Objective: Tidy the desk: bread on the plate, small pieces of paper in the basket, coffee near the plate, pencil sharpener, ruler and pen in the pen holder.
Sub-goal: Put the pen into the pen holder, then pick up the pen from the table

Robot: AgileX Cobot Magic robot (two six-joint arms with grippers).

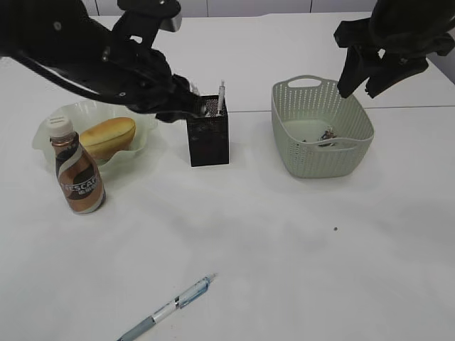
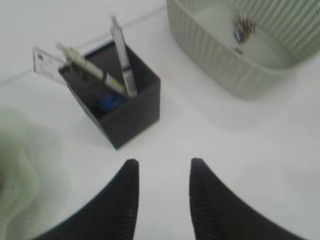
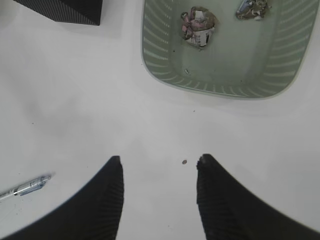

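Observation:
The bread lies on the pale green plate, and the coffee bottle stands just in front of it. The black pen holder holds a clear ruler, a white pen and a blue pencil sharpener. Crumpled paper pieces lie in the green basket. Another pen lies on the table near the front edge. My left gripper hovers open and empty beside the holder. My right gripper is open and empty, raised near the basket.
A small dark speck sits on the white table in front of the basket. A table seam runs behind the holder and basket. The left arm stretches across above the plate.

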